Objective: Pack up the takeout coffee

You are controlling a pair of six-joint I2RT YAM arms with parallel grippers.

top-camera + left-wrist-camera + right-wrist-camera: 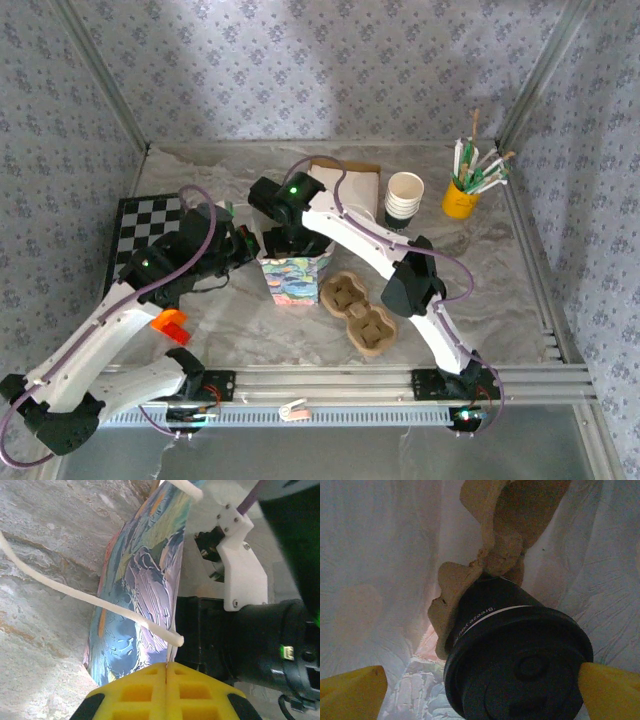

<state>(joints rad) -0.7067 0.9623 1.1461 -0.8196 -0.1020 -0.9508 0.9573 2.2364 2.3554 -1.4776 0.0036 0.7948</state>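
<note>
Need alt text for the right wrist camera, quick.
A dark paper cup with a black lid sits in a brown pulp tray inside a white-walled bag. The yellow fingers of the right gripper flank the lid, spread apart.

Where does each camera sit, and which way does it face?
Top camera: above and behind the robot, looking down at the table; left arm and right arm reach the colourful bag.
Left wrist camera: on the left arm, facing the bag's outside; left tool pinches its edge.
Right wrist camera: on the right arm, looking into the bag at the coffee cup; right tool open around it.
Shared: top and left wrist both show the bag's outside.
</note>
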